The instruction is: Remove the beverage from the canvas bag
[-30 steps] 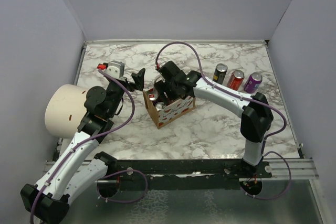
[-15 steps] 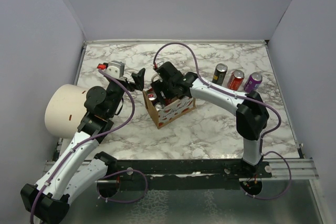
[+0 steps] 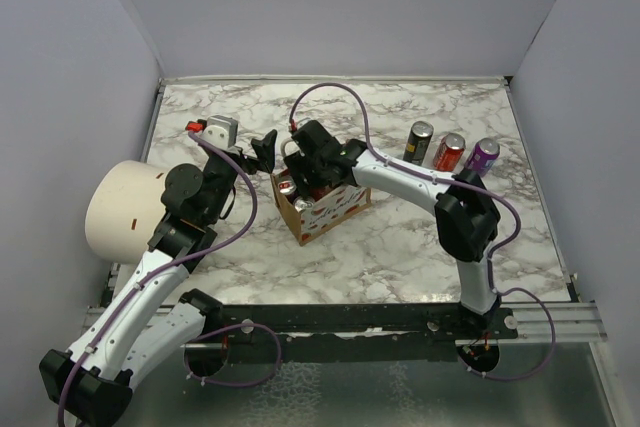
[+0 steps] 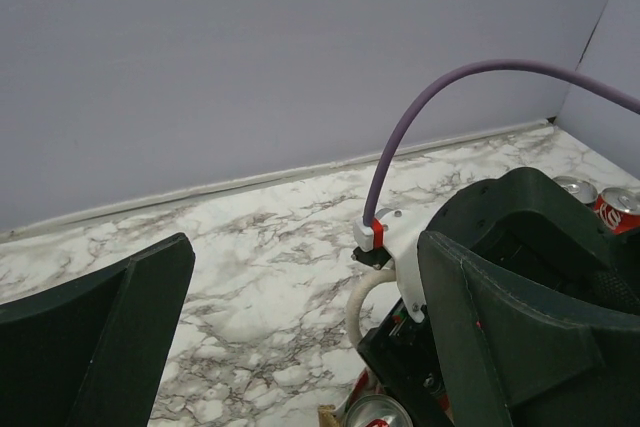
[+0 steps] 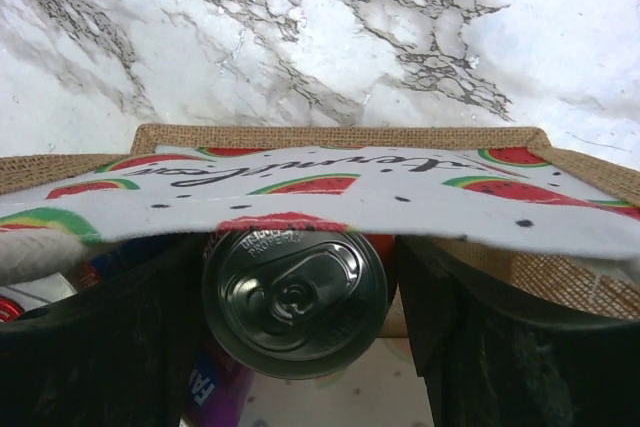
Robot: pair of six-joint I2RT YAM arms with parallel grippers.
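The left end effector [image 3: 263,147] is held raised, its fingers spread wide. The right arm arcs leftward, and the right end effector [image 3: 303,179] points down with fingers partway apart; whether they clamp is unclear.

White arm links [image 3: 140,292], black joints [image 3: 470,227], purple cables [image 3: 330,86], red clips [image 4: 377,238], dark-green tool fingers [image 4: 505,332]

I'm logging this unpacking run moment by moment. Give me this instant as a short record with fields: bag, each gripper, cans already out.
bag: canvas bag upright mid-table on the marble table, cans inside
right gripper: right gripper reaching into the bag mouth, fingers either side of a silver-topped can; grip not clear
left gripper: left gripper open, empty, just left of the bag
cans outside: black can, red can, purple can, standing in a row at the back right
other: cream cylinder at the left edge
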